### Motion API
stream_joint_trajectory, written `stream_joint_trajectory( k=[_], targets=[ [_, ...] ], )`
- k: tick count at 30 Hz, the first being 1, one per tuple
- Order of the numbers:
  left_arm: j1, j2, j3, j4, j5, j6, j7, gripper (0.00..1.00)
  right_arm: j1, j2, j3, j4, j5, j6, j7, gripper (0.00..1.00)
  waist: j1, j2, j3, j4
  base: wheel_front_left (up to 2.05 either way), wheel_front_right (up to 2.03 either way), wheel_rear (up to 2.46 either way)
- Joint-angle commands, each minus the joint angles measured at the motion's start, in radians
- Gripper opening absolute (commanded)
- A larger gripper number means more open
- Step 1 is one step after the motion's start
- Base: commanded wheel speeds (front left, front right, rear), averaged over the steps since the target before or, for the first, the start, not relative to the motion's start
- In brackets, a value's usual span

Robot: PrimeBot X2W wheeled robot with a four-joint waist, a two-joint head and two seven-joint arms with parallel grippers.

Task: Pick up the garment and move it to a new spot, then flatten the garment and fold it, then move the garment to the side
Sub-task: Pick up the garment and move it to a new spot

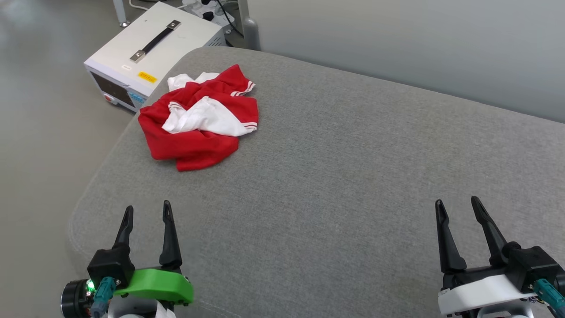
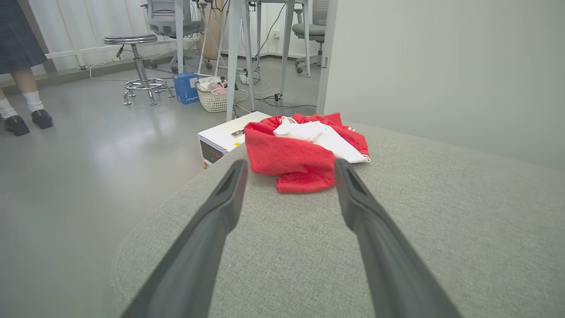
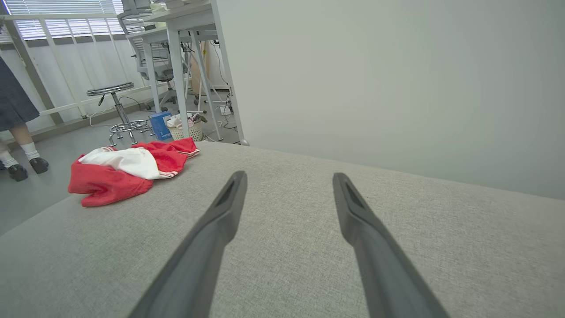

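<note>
The garment (image 1: 198,119), red with white sleeves and striped trim, lies crumpled in a heap near the far left corner of the grey padded surface (image 1: 344,185). My left gripper (image 1: 148,212) stands open at the near left, well short of the heap, nothing between its fingers. In the left wrist view the garment (image 2: 300,154) lies straight ahead beyond the open left gripper (image 2: 289,170). My right gripper (image 1: 457,203) is open at the near right, far from the cloth. The right wrist view has the garment (image 3: 128,170) off to the left, and the right gripper (image 3: 287,179) empty.
A white box with a black handle (image 1: 154,48) stands on the floor just past the surface's far left corner. A pale wall (image 1: 419,44) runs behind. A stool (image 2: 137,66), a basket (image 2: 214,97), desk legs and a person's feet (image 2: 26,119) are on the floor beyond.
</note>
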Motion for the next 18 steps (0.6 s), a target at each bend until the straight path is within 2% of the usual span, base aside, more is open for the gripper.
stream_joint_trajectory(
  k=[1,6,13,15,18],
  targets=[
    [-0.011,-0.005,0.005,0.0,-0.008,0.008,-0.006,1.0,-0.011,-0.002,0.003,0.001,-0.01,-0.001,-0.009,1.0,0.0,0.0,0.007,0.047,0.0,0.0,0.0],
    [-0.008,-0.005,0.018,0.006,-0.024,0.01,-0.006,1.0,-0.011,-0.002,0.008,0.003,-0.015,-0.001,-0.009,1.0,0.0,0.0,0.007,0.08,0.0,0.0,0.0],
    [-0.01,-0.005,0.037,0.014,-0.037,0.002,-0.006,1.0,-0.013,-0.002,0.011,0.005,-0.02,-0.001,-0.009,1.0,0.0,0.0,0.01,0.093,0.0,0.0,0.0],
    [-0.021,-0.005,0.05,0.017,-0.048,-0.012,-0.006,1.0,-0.014,-0.002,0.015,0.005,-0.021,-0.001,-0.009,1.0,0.0,0.0,0.013,0.09,0.0,0.0,0.0],
    [-0.061,-0.004,0.085,0.023,-0.056,-0.055,-0.006,1.0,-0.021,-0.002,0.02,0.005,-0.028,-0.001,-0.009,1.0,0.0,0.0,0.027,0.078,0.0,0.0,0.0]
  ],
)
